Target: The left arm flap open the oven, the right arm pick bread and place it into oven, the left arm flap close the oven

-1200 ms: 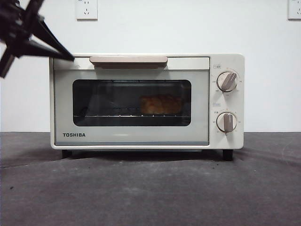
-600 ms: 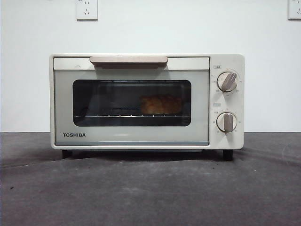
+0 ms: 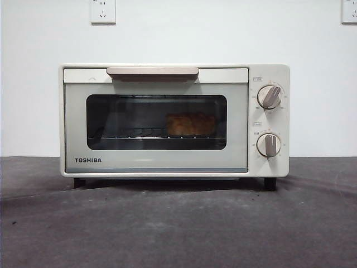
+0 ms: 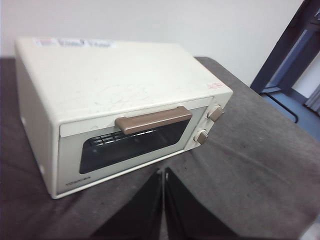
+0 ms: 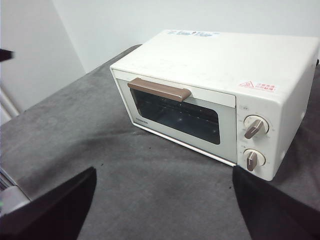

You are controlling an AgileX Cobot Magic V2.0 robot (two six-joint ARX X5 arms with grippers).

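The cream-white TOSHIBA oven (image 3: 156,162) stands on the dark cloth with its door shut and its beige handle (image 3: 152,71) up. The golden bread (image 3: 191,124) lies on the rack inside, right of the window's middle. Neither gripper shows in the front view. In the left wrist view my left gripper (image 4: 164,172) is shut and empty, held back above the table in front of the oven (image 4: 115,85). In the right wrist view my right gripper (image 5: 164,172) is open wide and empty, well back from the oven (image 5: 215,65). The bread does not show in either wrist view.
The dark grey cloth (image 3: 178,223) covers the table in front of the oven. A white wall with two sockets (image 3: 102,11) is behind. A dark frame (image 4: 295,50) stands beyond the table's edge in the left wrist view.
A black gripper that was at the oven's top left corner one second ago has left the front view. The oven and the bread have not moved.
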